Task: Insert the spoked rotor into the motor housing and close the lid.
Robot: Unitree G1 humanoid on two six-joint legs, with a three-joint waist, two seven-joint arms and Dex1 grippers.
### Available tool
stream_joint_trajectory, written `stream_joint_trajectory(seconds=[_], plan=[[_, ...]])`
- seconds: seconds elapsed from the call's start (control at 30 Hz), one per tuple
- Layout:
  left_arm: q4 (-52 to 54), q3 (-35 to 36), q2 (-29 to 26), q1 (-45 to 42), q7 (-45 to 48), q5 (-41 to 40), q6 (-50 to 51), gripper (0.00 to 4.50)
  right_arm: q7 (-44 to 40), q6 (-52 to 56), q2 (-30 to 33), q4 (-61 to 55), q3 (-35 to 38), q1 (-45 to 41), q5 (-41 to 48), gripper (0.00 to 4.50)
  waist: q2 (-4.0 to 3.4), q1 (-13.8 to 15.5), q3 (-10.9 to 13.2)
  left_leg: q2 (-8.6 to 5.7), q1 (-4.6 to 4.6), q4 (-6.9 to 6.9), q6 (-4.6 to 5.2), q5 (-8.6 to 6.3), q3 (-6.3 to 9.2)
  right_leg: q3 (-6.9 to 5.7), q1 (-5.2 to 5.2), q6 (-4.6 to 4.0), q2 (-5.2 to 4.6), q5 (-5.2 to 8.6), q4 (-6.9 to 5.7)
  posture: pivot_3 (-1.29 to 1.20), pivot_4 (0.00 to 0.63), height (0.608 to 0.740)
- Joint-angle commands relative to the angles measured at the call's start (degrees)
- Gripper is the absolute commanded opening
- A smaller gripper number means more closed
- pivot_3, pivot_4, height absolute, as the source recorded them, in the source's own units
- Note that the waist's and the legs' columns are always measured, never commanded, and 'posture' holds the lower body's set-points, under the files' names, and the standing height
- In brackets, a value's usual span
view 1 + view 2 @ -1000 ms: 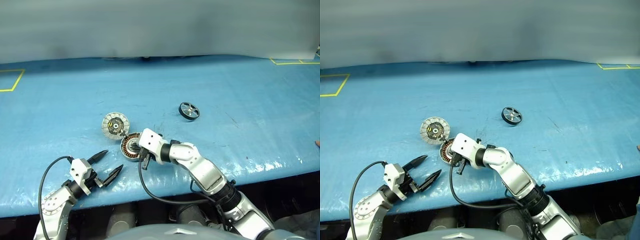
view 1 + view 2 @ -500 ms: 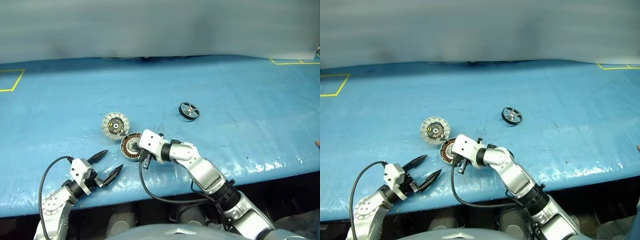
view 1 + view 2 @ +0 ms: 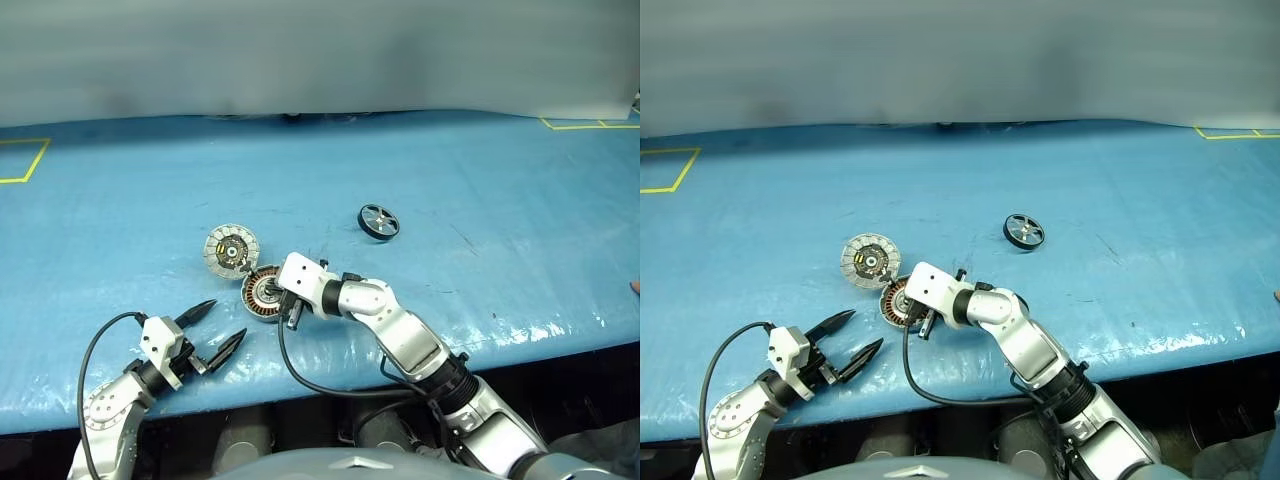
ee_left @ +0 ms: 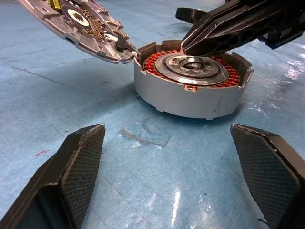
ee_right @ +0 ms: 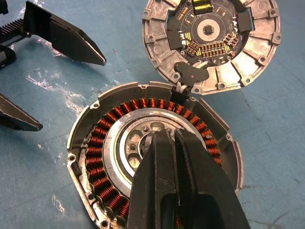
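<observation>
- Head views: a blue table (image 3: 480, 180) bears three parts. The housing (image 3: 262, 293), a copper-wound ring, lies near the front edge. The lid (image 3: 231, 249) lies open just behind it and to its left, dark inner face up, touching the housing's rim. The rotor (image 3: 378, 221), a black wheel with pale spokes, lies well apart to the right and farther back.
- The right gripper (image 3: 917, 325) reaches in from the right, angled down over the housing's right side; its fingertips show over the housing's centre here.
- The left gripper (image 3: 213, 328) hovers near the front edge, left of the housing and clear of it, its two black fingers spread wide, holding nothing.
- Left wrist view: the housing (image 4: 190, 90) sits on the table beyond the spread finger pads (image 4: 81, 164). The lid (image 4: 81, 24) tilts up from the housing's rim. The right gripper's black fingers (image 4: 224, 28) come down onto the housing's centre.
- Right wrist view: the right gripper's fingers (image 5: 164, 162) are pressed together, tips at the housing's (image 5: 102, 143) silver centre hub, gripping nothing. The lid (image 5: 214, 43) joins the housing at a small hinge. The left gripper's fingers (image 5: 62, 36) show beyond the housing.
</observation>
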State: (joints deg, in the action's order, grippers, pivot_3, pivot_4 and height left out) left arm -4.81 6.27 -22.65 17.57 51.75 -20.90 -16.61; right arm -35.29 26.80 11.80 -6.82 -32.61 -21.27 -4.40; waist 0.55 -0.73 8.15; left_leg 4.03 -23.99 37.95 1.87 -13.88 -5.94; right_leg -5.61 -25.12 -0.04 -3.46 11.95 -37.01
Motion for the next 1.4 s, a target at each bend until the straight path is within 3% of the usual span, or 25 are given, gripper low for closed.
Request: stream_joint_trajectory(seconds=[0.03,0.8,1.4], plan=[[0.30,-0.25,-0.03,0.35,-0.24,0.05,0.35,4.50,-0.20,-0.73,-1.09,-2.81,2.48,-0.28,1.87,0.15,0.00,0.01,0.00,0.00,0.00,0.00,0.00,0.00,0.00,0.00,0.00,0.00,0.00,0.00,0.00,0.00,0.150,0.740],[0.21,-0.13,0.16,0.32,-0.05,-0.38,-0.02,4.50,-1.67,-0.49,-1.40,-1.22,-0.94,1.22,1.03,0.15,0.01,0.01,0.00,0.00,0.05,0.02,0.00,0.00,0.01,0.00,0.04,0.00,0.00,0.00,-0.02,0.00,0.150,0.740],[-0.25,-0.04,0.09,-0.07,0.46,-0.47,-0.31,4.50,-0.76,-0.75,-0.64,-0.72,0.72,0.57,-0.54,0.15,0.02,0.04,-0.01,0.00,0.08,0.03,0.00,0.00,0.00,0.00,0.09,0.00,-0.01,0.00,-0.02,0.00,0.150,0.740]])
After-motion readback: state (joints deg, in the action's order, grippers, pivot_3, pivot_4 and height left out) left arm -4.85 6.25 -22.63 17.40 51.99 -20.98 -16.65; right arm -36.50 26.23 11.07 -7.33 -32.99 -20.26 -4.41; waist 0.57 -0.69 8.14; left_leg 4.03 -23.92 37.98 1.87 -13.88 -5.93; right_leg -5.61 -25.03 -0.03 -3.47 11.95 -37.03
